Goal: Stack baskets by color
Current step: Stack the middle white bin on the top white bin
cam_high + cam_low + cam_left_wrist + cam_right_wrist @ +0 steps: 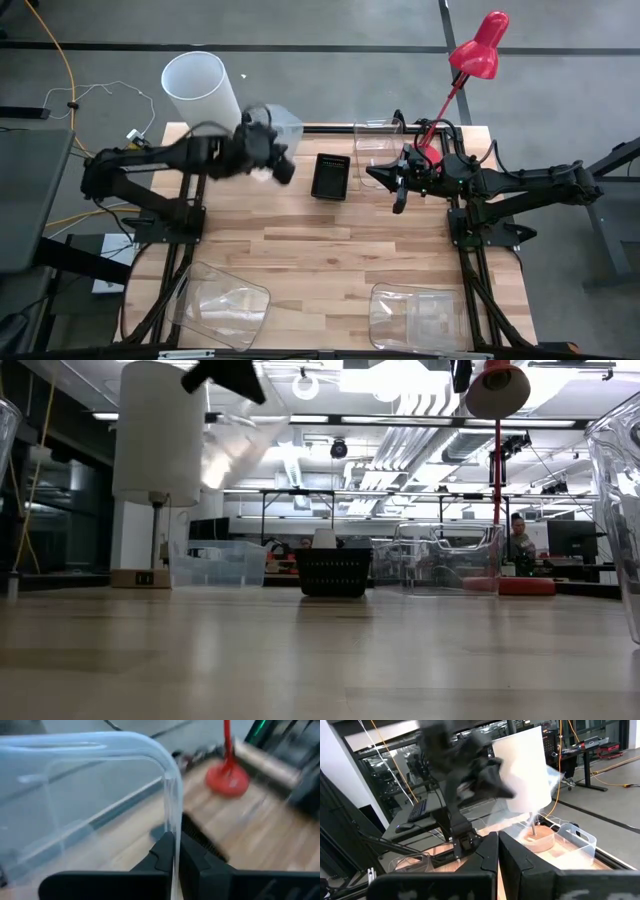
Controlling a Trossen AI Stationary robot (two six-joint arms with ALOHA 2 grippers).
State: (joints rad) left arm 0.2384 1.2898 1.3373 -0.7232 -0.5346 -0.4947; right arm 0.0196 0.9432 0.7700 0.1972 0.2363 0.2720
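Observation:
My left gripper point(268, 152) hangs high over the table's far left, shut on a frosted translucent basket point(90, 795), which shows blurred near the top of the low view point(240, 448). A black perforated basket point(331, 175) rests on its base at the far middle. Behind it to the right, a clear basket point(373, 143) stands on the table. Another translucent basket point(215, 564) stands beside the lampshade's base. My right gripper point(398, 190) hangs shut and empty to the right of the black basket. My left gripper pinches the basket's thin side wall point(173, 827) just below a rounded corner of the rim. One finger point(155, 857) stands on each side of the wall. The fingers slant down from the table's left. The basket is lifted clear of the table and tilted.
A white cylindrical lampshade point(200, 85) stands at the far left corner. A red desk lamp point(478, 45) has its base point(427, 155) near my right gripper. Two large clear tubs point(225, 300) point(420, 318) lie at the near edge, with bare wood between them and the baskets.

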